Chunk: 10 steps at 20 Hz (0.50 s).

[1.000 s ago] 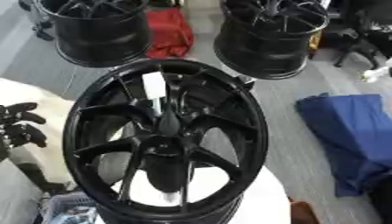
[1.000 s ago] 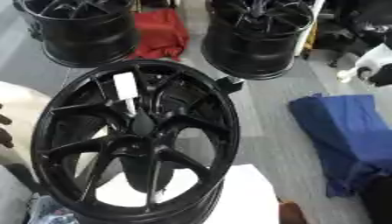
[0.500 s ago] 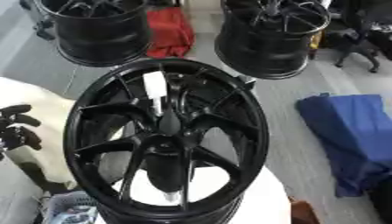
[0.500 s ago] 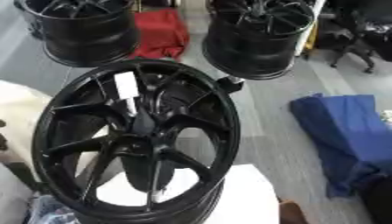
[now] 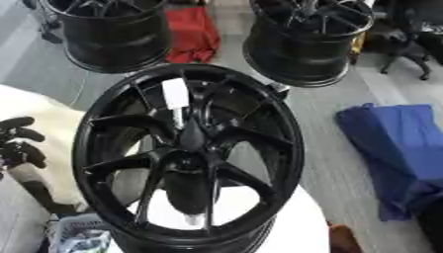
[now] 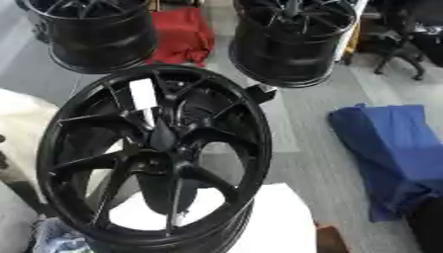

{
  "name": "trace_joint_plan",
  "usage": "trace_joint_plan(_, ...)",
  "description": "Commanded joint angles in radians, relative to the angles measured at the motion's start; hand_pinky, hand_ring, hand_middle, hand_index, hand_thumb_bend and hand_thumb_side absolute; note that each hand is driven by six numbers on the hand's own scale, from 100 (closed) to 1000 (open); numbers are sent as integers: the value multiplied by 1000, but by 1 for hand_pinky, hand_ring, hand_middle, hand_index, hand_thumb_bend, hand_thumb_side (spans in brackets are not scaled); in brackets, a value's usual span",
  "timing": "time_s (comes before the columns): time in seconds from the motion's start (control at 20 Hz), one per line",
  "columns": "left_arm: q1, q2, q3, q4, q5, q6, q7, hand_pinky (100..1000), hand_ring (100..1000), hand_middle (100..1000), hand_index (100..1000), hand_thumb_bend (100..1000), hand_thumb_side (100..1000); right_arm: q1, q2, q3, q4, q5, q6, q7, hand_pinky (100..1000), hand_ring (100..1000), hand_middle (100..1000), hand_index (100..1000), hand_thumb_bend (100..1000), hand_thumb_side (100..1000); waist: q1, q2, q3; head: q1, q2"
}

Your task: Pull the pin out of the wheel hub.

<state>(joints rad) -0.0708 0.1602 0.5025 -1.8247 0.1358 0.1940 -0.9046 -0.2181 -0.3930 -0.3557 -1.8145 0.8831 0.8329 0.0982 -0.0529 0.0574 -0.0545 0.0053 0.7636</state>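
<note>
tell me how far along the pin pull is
A white-headed pin can be made out near the centre of the black wheel hub. The left hand sits curled at the left edge, apart from the wheel, holding nothing. That fits a pin not yet pulled out.

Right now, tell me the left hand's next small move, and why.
Probably bring the left hand rightward over the rim toward the hub of the wheel, where the pin sits. The hand is off the wheel's left side, apart from it, and I can make out the white-headed pin at the hub.
</note>
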Motion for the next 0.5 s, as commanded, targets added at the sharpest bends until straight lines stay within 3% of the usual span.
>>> trace_joint_plan(0.05, -10, 19, -3, -17, 5, 4, -2, 580, 570, 648, 862, 100, 892, -5, -19, 15, -27, -9, 22, -50, 768, 727, 813, 908, 352, 450, 0, -10, 1, -4, 2)
trace_joint_plan(0.5, -15, 26, 0, -16, 13, -1, -2, 579, 570, 648, 862, 100, 886, -12, 12, 30, 9, -125, -70, -175, 769, 724, 808, 907, 333, 468, 3, -10, -1, -3, 5)
